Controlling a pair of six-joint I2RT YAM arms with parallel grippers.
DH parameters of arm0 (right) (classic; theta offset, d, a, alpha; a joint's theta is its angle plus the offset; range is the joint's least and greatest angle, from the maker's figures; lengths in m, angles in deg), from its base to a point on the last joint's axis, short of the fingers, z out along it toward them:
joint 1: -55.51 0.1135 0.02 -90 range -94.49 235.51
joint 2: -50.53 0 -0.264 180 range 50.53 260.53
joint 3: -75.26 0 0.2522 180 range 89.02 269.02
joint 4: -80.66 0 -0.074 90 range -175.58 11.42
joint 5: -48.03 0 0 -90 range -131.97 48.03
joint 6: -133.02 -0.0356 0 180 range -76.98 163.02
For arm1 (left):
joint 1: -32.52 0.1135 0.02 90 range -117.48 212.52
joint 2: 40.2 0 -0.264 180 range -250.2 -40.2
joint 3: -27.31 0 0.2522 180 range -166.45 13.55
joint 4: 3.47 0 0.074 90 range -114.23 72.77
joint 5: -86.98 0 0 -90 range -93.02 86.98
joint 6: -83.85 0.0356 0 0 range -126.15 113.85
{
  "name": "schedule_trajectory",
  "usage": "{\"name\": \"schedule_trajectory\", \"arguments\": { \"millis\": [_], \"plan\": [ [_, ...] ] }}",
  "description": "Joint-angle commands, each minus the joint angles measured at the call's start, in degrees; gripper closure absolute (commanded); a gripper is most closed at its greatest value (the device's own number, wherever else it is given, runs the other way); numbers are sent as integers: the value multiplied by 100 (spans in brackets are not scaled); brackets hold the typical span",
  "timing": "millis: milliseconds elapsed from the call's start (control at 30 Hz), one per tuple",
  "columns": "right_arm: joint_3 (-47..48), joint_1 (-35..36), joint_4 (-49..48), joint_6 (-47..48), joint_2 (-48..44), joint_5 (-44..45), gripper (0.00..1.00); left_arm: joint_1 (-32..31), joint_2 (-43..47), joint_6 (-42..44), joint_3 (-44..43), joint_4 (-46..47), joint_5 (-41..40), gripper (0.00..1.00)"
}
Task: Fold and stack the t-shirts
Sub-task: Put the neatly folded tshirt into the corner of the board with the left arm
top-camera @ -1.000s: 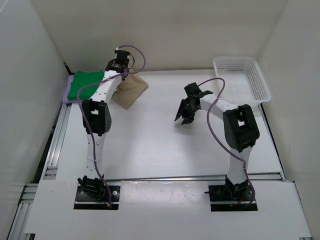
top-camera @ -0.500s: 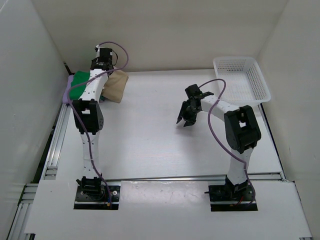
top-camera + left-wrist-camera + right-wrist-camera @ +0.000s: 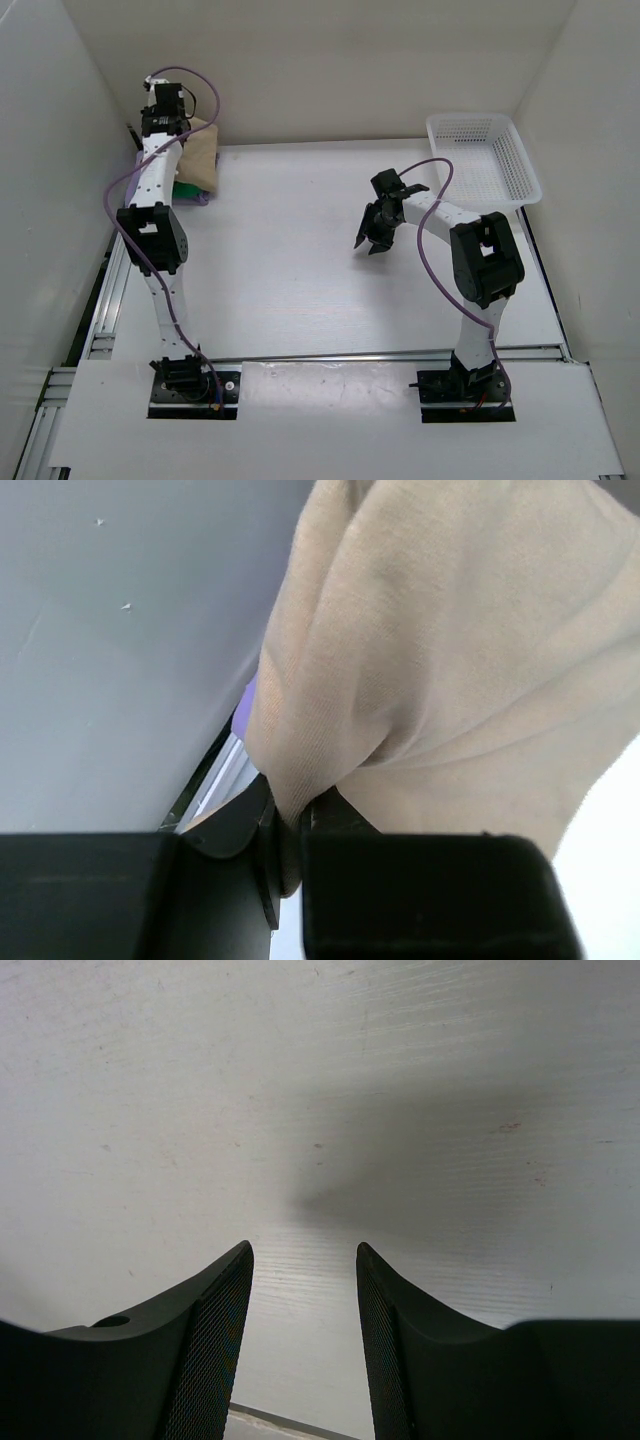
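My left gripper (image 3: 177,131) is up in the far left corner, shut on a fold of the beige t-shirt (image 3: 202,154), which hangs from it. The left wrist view shows the tan cloth (image 3: 450,650) pinched tight between the jaws of that gripper (image 3: 290,830). Under the hanging shirt only a sliver of the green t-shirt (image 3: 186,187) and an edge of the purple t-shirt (image 3: 201,199) show; the rest is hidden. A purple bit (image 3: 245,695) also peeks past the cloth in the wrist view. My right gripper (image 3: 371,240) hovers open over bare table, nothing between its fingers (image 3: 215,1300).
A white mesh basket (image 3: 485,160) sits at the far right corner. White walls close in the left, back and right sides. Aluminium rails (image 3: 110,300) run along the table's left edge.
My left arm has swung left and back with the beige shirt, from right of the green shirt to over it. The green shirt is now mostly covered. The right arm has barely moved.
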Motion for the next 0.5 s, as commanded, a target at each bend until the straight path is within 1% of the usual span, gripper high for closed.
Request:
{"name": "schedule_trajectory", "arguments": {
  "millis": [0,33,100,133,167,200,233,267,300,333,367,400,467],
  "plan": [
    [180,8,231,166,-165,85,49,263,53,-3,96,157,-68,90],
    [181,8,232,166,-165,85,49,316,-36,-3,96,157,-147,89],
    [294,8,346,228,-165,137,48,500,-342,-3,18,210,-148,71],
    [295,8,346,288,-165,138,48,554,-466,-3,-44,210,-226,67],
    [347,8,398,289,-165,138,48,607,-598,-3,-114,210,-366,54],
    [348,8,399,289,-165,138,48,711,-877,-3,-219,262,-437,38],
    [400,8,451,341,-165,138,48,765,-1037,-3,-542,263,-525,30],
    [400,8,452,342,-165,138,48,817,-1186,-3,-763,350,-787,28],
    [453,8,521,342,-165,138,48,818,-1327,-3,-1000,412,-885,26],
    [514,8,522,394,-165,138,48,888,-1494,-3,-1377,560,-964,26],
    [515,8,522,395,-165,138,48,888,-1496,-3,-1467,640,-965,26],
    [567,8,574,395,-217,138,48,888,-1443,-3,-1468,710,-965,26],
    [620,8,636,447,-278,138,48,888,-1005,-3,-1118,789,-965,25]
  ]
}}
